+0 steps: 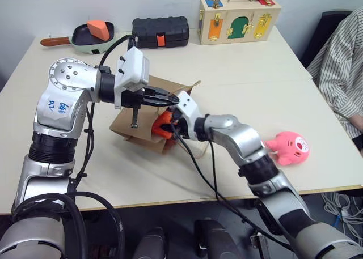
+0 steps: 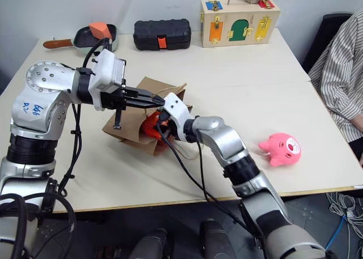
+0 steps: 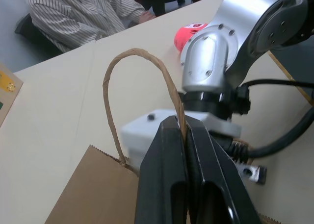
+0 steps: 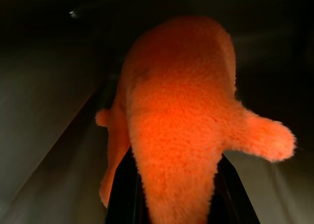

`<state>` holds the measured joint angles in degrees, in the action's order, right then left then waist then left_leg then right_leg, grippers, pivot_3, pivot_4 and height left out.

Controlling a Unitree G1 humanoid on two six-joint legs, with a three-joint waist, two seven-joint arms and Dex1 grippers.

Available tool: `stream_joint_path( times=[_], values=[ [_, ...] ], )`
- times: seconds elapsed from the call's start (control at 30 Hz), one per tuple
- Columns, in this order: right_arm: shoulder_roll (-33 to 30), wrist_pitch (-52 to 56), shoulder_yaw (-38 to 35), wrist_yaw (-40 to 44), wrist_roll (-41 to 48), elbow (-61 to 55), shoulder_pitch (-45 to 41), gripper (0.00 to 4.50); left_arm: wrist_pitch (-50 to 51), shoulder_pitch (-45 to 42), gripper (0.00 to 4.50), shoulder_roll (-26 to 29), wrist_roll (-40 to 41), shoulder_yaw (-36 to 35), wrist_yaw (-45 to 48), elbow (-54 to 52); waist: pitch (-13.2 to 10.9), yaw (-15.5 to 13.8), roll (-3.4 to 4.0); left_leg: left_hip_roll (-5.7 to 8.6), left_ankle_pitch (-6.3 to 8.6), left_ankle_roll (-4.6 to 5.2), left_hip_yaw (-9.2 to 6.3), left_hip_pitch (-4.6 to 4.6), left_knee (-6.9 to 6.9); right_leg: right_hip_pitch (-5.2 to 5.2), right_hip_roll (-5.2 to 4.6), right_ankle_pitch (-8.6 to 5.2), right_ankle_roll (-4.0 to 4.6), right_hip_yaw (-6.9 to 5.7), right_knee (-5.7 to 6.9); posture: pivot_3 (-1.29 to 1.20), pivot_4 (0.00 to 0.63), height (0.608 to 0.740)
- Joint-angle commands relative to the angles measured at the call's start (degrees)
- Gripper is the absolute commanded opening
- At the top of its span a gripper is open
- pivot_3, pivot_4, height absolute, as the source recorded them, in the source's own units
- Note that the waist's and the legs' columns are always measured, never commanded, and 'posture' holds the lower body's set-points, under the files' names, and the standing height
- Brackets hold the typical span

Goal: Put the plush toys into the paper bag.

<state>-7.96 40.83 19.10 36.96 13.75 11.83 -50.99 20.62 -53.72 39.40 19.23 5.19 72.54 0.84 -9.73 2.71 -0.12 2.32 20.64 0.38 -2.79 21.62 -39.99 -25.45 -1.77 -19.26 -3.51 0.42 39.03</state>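
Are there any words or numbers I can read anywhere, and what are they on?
Blue handwritten marks on the left arm's silver shell: too scrawled to read for sure.
Wooden latch board: coloured doors and locks, no readable text.
Paper bag, black case: no print seen.

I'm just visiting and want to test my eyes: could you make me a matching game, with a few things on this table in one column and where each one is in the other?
Things:
1. orange plush toy
2. pink plush toy
3. paper bag handle
4. orange wedge block

Places:
A. in the pan
B. pinched by the left gripper
C. lying on the table
D. held at the bag's mouth by the right gripper

Pairs: 1-D, 2-C, 3-B, 4-A
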Motion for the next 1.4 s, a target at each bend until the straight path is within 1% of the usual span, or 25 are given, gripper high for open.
stream_joint_path(
  times=[0.03,0.1,0.17,0.2,0.3,0.4,0.5,0.53,0.67,0.83,0.97,1.0,1.1,1.17,1.23,1.3,1.4],
  values=[
    [3.99,-4.81,1.73,0.85,-2.46,6.48,-3.05,0.13,-0.01,-0.66,0.0,0.43,1.19,-1.33,-0.18,-1.84,0.0,0.61,0.0,0.0,0.0,0.0,-0.02,0.0,0.0,0.0,0.0,0.0,0.0,-0.01,0.03,0.0,0.15,0.74],
    [5.67,-7.21,2.16,0.39,-4.32,10.76,-3.83,0.13,-0.08,-0.72,0.0,0.27,1.11,-1.29,-0.38,-1.76,0.0,0.83,0.0,0.0,0.0,-0.01,-0.05,-0.01,0.0,0.0,0.0,0.0,0.0,-0.04,0.06,0.0,0.15,0.74],
    [6.52,-8.37,1.01,-0.14,-4.99,13.19,-4.15,0.85,-0.22,-0.83,0.0,0.18,0.98,-1.33,-0.52,-1.63,0.0,0.83,0.0,0.0,-0.01,-0.01,-0.06,-0.01,-0.01,-0.01,-0.01,0.0,0.0,-0.04,0.09,0.0,0.15,0.74],
    [6.59,-8.21,0.09,-0.12,-4.65,13.15,-4.12,1.12,-0.21,-0.87,0.0,0.19,0.95,-1.38,-0.51,-1.6,0.0,0.8,0.0,0.01,-0.01,-0.01,-0.07,-0.01,-0.01,-0.01,-0.01,0.0,0.0,-0.04,0.09,0.0,0.15,0.74],
    [5.0,-5.83,-2.33,1.15,-2.92,7.95,-3.06,2.28,-0.32,-0.62,0.0,0.46,0.93,-1.61,-0.41,-1.51,0.0,0.78,0.0,0.01,-0.01,-0.01,-0.1,-0.01,-0.04,-0.01,-0.02,0.0,0.0,-0.05,0.1,0.0,0.15,0.74],
    [1.67,0.14,-4.79,2.53,0.04,-2.69,-0.58,3.33,-0.7,0.03,0.0,0.74,0.77,-1.69,-0.35,-1.28,0.0,0.68,0.0,0.01,-0.01,-0.01,-0.11,-0.01,-0.05,-0.01,-0.02,0.0,0.0,-0.05,0.11,0.0,0.15,0.74],
    [-3.31,7.5,-7.14,4.28,4.29,-15.78,3.09,4.37,-1.02,0.63,0.0,0.73,0.71,-1.68,-0.48,-1.29,0.01,0.48,-0.01,0.02,0.0,-0.01,-0.13,0.0,-0.04,-0.01,-0.04,0.0,0.0,-0.05,0.11,0.0,0.15,0.74],
    [-5.23,10.24,-8.62,4.59,6.1,-19.89,4.4,4.47,-1.15,0.76,0.0,0.67,0.7,-1.61,-0.61,-1.21,0.01,0.45,-0.01,0.02,0.0,-0.01,-0.15,0.0,-0.04,-0.01,-0.04,0.0,0.0,-0.06,0.1,0.0,0.15,0.74],
    [-11.23,20.0,-16.53,3.71,13.21,-31.66,9.3,4.47,-1.78,1.14,0.0,0.59,0.64,-1.55,-0.7,-0.68,0.0,0.24,-0.01,0.03,0.0,-0.01,-0.13,0.01,0.0,0.0,-0.04,0.0,0.0,-0.04,0.06,0.0,0.15,0.74],
    [-20.8,28.01,-29.6,2.17,19.35,-43.2,18.04,4.47,-2.5,1.2,0.0,0.06,0.49,-1.28,-0.86,0.05,0.0,-0.89,-0.01,0.03,0.01,0.01,-0.09,0.04,0.0,0.01,-0.04,0.0,0.0,0.0,0.01,0.0,0.15,0.74],
    [-27.82,31.4,-39.31,-1.18,19.48,-46.29,23.14,4.47,-3.11,1.43,0.0,-0.42,0.57,-1.34,-1.17,0.3,0.0,-1.3,-0.01,0.03,0.02,0.03,0.01,0.06,-0.01,0.02,-0.04,0.0,0.0,0.06,-0.03,0.0,0.15,0.74],
    [-30.39,31.89,-41.47,-2.35,18.07,-46.25,24.98,4.47,-3.3,1.6,0.0,-0.45,0.63,-1.47,-1.2,0.42,0.0,-1.33,-0.02,0.04,0.03,0.04,0.03,0.06,-0.01,0.02,-0.05,0.0,0.0,0.08,-0.03,0.0,0.15,0.74],
    [-38.68,30.01,-45.93,-4.46,12.33,-45.6,34.35,4.47,-3.09,2.41,0.0,-0.5,1.41,-2.34,-1.42,0.51,0.01,-1.94,-0.02,0.03,0.04,0.07,0.04,0.07,0.02,0.02,-0.04,0.0,0.0,0.09,-0.04,0.0,0.15,0.74],
    [-40.21,29.36,-48.66,-5.79,10.85,-44.7,38.92,4.47,-2.78,2.92,0.0,-0.52,1.9,-2.69,-1.53,0.27,0.01,-2.53,-0.04,0.03,0.05,0.08,0.06,0.08,0.02,0.02,-0.02,0.0,0.0,0.1,-0.06,0.0,0.15,0.74],
    [-39.64,29.32,-50.58,-7.3,9.85,-44.36,41.94,4.47,-2.5,3.25,0.0,-0.7,2.21,-2.81,-1.78,-0.13,0.01,-2.5,-0.05,0.03,0.05,0.09,0.19,0.08,-0.01,0.02,0.0,0.0,0.0,0.21,-0.02,0.0,0.15,0.74],
    [-38.69,28.21,-50.71,-7.94,9.28,-43.96,44.38,4.47,-1.92,3.37,0.0,-1.05,2.72,-2.85,-2.03,-0.64,0.01,-2.5,-0.05,0.03,0.04,0.11,0.26,0.04,-0.04,0.02,0.0,0.0,0.0,0.28,0.06,0.0,0.15,0.74],
    [-37.26,24.73,-48.65,-9.19,7.57,-41.02,47.41,4.47,-0.92,2.95,0.0,-1.35,3.4,-2.83,-2.29,-1.19,0.01,-2.61,-0.06,0.02,0.04,0.12,0.27,0.0,-0.05,0.03,0.02,0.0,0.0,0.3,0.1,0.0,0.15,0.74]
  ],
)
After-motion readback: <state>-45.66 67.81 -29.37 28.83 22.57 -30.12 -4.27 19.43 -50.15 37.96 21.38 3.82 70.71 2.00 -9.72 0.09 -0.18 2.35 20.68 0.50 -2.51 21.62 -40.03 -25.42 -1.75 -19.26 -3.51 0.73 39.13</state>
